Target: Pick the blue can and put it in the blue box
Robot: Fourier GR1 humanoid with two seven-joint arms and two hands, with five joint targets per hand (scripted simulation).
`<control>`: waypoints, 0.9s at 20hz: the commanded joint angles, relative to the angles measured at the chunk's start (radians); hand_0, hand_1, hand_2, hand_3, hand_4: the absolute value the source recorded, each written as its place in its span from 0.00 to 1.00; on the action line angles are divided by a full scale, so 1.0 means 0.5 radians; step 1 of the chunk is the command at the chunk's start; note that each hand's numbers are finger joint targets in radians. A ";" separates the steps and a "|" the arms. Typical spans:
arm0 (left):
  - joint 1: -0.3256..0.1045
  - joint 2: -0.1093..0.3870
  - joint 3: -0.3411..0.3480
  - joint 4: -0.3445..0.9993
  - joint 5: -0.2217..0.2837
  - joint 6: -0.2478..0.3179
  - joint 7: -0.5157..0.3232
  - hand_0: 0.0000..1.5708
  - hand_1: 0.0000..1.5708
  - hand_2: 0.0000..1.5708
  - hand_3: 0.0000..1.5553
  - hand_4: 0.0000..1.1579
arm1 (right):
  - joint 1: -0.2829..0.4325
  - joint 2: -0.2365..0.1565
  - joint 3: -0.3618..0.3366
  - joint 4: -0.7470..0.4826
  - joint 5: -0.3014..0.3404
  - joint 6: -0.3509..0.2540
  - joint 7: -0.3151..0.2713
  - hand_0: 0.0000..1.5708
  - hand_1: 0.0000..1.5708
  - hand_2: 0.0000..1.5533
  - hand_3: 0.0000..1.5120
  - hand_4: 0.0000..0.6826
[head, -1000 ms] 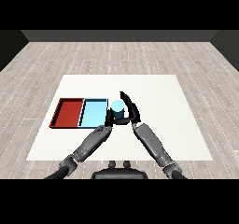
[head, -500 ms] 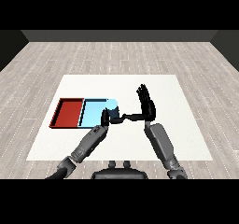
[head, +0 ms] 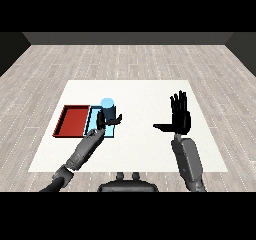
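Left robot hand [head: 106, 119] is curled round the blue can [head: 107, 105], holding it upright over the blue tray [head: 93, 119] — can looks raised or just at the tray's far end, can't tell if it's touching down. Right robot hand [head: 180, 119] is wide, fingers straight and pointing up, holding nothing, well apart from the trays on the right side of the bench [head: 150, 91].

Largest down: white bench carries everything; red tray [head: 73, 120] and blue tray lie side by side at its left, touching; can sits over the blue one.

Progress, my read: pick is done, carry is essentially done — can is already at the right tray. Left to do: lower it if it isn't down yet, uncurl the left robot hand, pull clear without tipping the can. Red tray holds nothing visible.
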 commanded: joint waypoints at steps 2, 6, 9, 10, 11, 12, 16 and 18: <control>-0.212 0.142 0.202 0.332 -0.009 -0.107 0.094 1.00 1.00 1.00 0.95 0.98 | 0.102 -0.039 -0.118 0.047 -0.031 0.065 -0.070 0.00 0.00 0.00 0.00 0.00; -0.316 0.184 0.329 0.666 -0.014 -0.269 0.041 1.00 1.00 1.00 0.97 0.95 | 0.055 0.011 -0.132 0.132 0.000 0.043 -0.111 0.00 0.00 0.00 0.00 0.00; -0.470 0.158 0.309 0.939 -0.094 -0.212 0.171 1.00 1.00 1.00 0.96 0.95 | 0.037 0.025 -0.160 0.222 0.003 0.042 -0.144 0.00 0.00 0.00 0.00 0.00; -0.419 0.151 0.334 1.046 -0.080 -0.237 0.103 1.00 1.00 1.00 0.96 0.95 | -0.022 -0.034 -0.229 0.209 -0.061 0.051 -0.063 0.00 0.00 0.00 0.00 0.00; -0.466 0.192 0.342 1.082 -0.059 -0.237 0.292 1.00 1.00 1.00 0.95 0.91 | 0.056 -0.010 -0.148 0.244 -0.001 0.107 -0.143 0.00 0.00 0.00 0.00 0.00; -0.489 0.137 0.323 1.160 -0.099 -0.190 0.280 1.00 1.00 1.00 0.94 0.88 | -0.018 0.022 -0.186 0.407 -0.013 0.158 -0.269 0.00 0.00 0.00 0.00 0.00; -0.522 0.164 0.354 1.463 -0.121 -0.273 0.295 1.00 1.00 0.96 0.87 0.85 | -0.068 0.009 -0.204 0.503 -0.012 0.138 -0.207 0.00 0.00 0.00 0.00 0.00; -0.536 0.068 0.305 1.594 -0.184 -0.150 0.383 0.96 0.96 0.89 0.76 0.78 | -0.017 0.034 -0.186 0.382 -0.001 0.063 -0.153 0.00 0.00 0.00 0.00 0.00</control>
